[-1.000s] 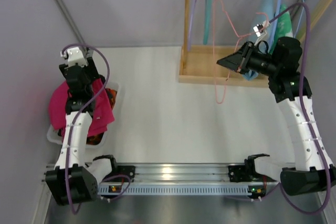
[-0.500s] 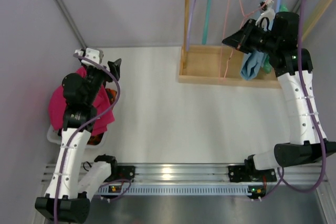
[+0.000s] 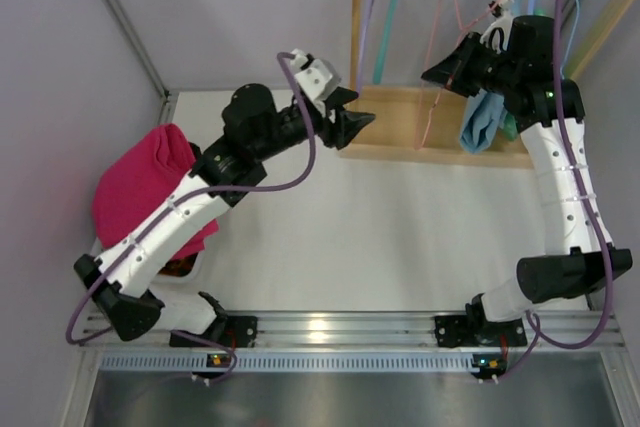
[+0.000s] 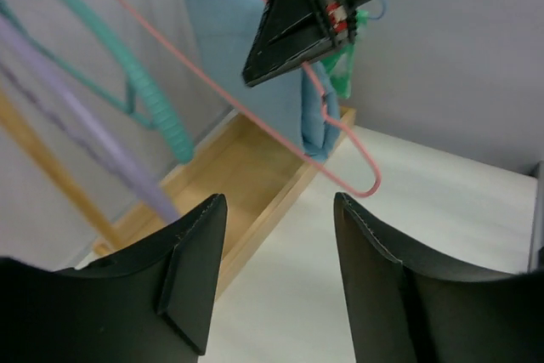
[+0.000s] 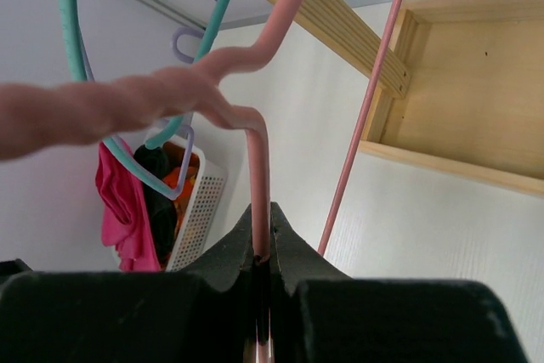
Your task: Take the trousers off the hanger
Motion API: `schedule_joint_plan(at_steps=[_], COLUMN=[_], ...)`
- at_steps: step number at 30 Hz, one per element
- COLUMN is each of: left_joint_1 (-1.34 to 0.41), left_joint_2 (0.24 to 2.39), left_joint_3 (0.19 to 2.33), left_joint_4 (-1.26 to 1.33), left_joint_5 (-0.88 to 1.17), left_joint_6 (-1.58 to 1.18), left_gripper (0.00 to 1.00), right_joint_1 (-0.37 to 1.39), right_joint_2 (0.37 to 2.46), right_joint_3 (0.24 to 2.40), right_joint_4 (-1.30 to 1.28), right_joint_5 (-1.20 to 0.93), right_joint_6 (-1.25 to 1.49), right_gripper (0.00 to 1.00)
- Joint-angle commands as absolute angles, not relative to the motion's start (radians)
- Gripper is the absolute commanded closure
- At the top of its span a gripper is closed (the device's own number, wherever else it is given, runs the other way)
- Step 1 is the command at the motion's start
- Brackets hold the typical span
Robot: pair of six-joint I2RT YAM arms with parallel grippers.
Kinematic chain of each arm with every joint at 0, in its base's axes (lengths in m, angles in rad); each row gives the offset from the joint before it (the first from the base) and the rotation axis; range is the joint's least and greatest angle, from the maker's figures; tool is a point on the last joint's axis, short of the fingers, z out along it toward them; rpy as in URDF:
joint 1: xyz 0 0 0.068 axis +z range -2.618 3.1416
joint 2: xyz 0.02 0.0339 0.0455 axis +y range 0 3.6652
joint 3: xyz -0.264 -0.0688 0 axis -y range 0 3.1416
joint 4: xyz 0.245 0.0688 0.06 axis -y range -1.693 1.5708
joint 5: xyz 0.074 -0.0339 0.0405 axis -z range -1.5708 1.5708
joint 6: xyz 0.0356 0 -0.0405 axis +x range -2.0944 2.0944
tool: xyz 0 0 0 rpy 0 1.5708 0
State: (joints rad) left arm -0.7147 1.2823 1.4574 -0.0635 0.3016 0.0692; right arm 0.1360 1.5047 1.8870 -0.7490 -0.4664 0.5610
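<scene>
Both arms are reaching toward the wooden rack point(image 3: 395, 112); the right gripper point(image 5: 262, 227) is pinching the bare pink hanger point(image 5: 260, 167) by its wire, fingers closed tight on it, beside a hanging blue cloth point(image 3: 480, 122); the left gripper point(image 4: 279, 201) is hovering nearby, spread wide and gripping nothing; the magenta trousers point(image 3: 140, 182) are lying draped over the white basket point(image 5: 206, 197) at far left.

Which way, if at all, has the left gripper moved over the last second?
Yes. The left gripper has swung rightward from above the pink garment to the left end of the wooden rack base.
</scene>
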Motion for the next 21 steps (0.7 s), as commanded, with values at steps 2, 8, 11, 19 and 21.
schedule_joint_plan(at_steps=[2,8,11,19,21], left_joint_1=[-0.83,-0.954,-0.997,-1.02,-1.022], left_joint_2=[1.448,1.629,1.681,1.743,1.743], left_joint_3=[1.644,1.801,1.824,1.833,1.838], left_joint_4=[-0.072,-0.081,-0.092,-0.11,-0.112], left_joint_5=[0.261,0.109,0.063,-0.031,-0.037], left_joint_6=[-0.033,-0.009,-0.012,-0.075,-0.089], left_gripper=[0.43,0.49,0.51,0.6,0.64], right_joint_1=[0.156,0.167,0.172,0.181,0.181], right_joint_2=[1.451,1.417,1.407,1.382,1.371], right_joint_3=[1.905,1.861,1.859,1.829,1.819], right_joint_4=[-0.707,-0.716,-0.715,-0.71,-0.703], right_joint_5=[-0.454,-0.449,-0.445,-0.442,-0.44], right_joint_6=[0.569,0.566,0.563,0.569,0.569], right_gripper=[1.0,1.0,1.0,1.0,1.0])
